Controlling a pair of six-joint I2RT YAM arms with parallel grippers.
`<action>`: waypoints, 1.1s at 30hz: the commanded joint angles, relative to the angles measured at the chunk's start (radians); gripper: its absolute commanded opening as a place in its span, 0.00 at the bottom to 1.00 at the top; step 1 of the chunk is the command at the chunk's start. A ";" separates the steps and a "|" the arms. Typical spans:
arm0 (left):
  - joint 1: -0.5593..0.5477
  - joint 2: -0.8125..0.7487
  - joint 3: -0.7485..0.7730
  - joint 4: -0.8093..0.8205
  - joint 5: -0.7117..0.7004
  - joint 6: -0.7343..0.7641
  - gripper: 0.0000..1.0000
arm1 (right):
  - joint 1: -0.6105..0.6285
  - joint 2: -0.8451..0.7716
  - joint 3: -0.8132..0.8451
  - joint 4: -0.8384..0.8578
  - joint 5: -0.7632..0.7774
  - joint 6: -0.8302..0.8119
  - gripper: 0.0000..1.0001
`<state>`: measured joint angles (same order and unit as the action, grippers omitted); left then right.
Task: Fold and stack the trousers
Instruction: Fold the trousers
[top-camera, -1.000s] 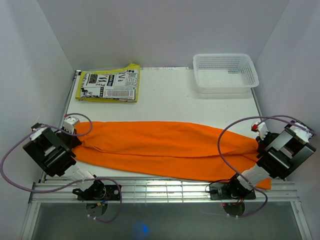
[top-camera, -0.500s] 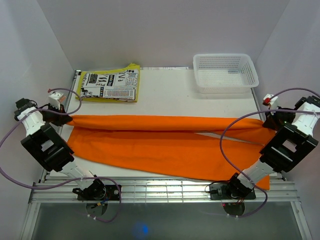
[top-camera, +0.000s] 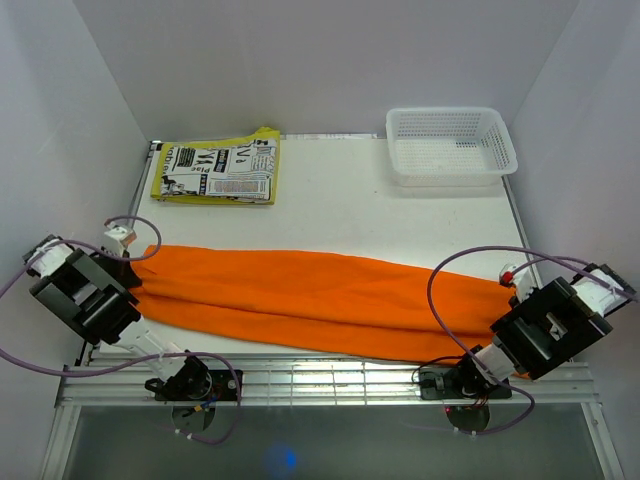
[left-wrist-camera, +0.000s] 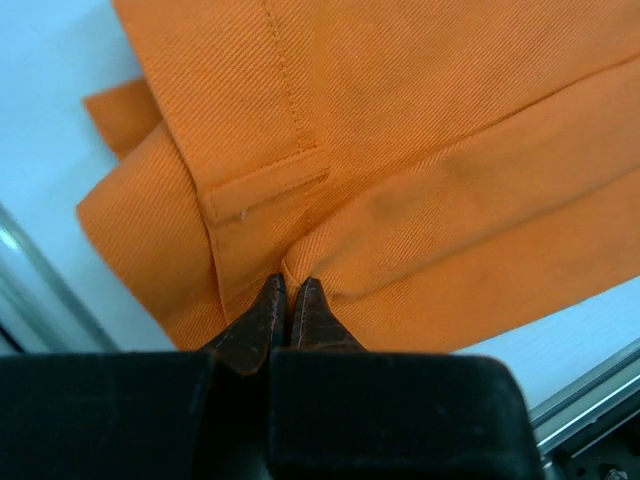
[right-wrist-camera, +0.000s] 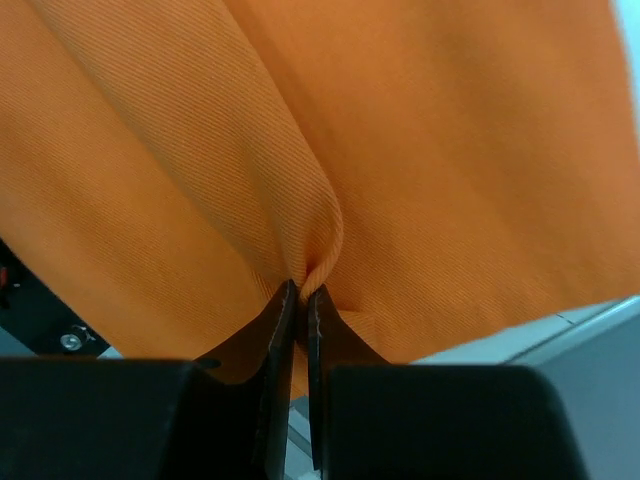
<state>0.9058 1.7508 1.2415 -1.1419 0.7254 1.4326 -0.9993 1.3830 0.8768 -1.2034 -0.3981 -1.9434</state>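
Note:
The orange trousers (top-camera: 320, 298) lie stretched across the near half of the table, folded lengthwise. My left gripper (top-camera: 132, 272) is shut on the waistband end at the left; the left wrist view shows its fingertips (left-wrist-camera: 288, 292) pinching a fold of orange cloth (left-wrist-camera: 400, 180) beside a belt loop. My right gripper (top-camera: 512, 292) is shut on the leg end at the right; the right wrist view shows its fingertips (right-wrist-camera: 302, 292) pinching a ridge of the cloth (right-wrist-camera: 300, 130). A folded printed black, white and yellow garment (top-camera: 216, 171) lies at the back left.
A white mesh basket (top-camera: 451, 145) stands at the back right. White walls close in on both sides. A metal rail (top-camera: 320, 380) runs along the near table edge, close to the trousers' front hem.
Both grippers lifted the far edge of the trousers toward the back, then brought it down toward the near edge. The trousers now lie as a narrower band.

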 joint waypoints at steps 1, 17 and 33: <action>0.010 0.013 -0.105 0.191 -0.145 0.028 0.00 | 0.004 0.008 -0.085 0.270 0.143 -0.175 0.08; 0.047 -0.057 -0.099 0.037 -0.034 0.205 0.61 | 0.116 0.113 0.082 0.324 0.125 0.020 0.45; -0.066 -0.266 0.014 -0.141 0.128 0.118 0.86 | 0.261 0.041 0.386 -0.072 -0.114 0.150 0.83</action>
<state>0.9806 1.5467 1.2896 -1.2755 0.8200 1.7191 -0.8875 1.4773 1.3666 -1.2129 -0.4591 -1.8957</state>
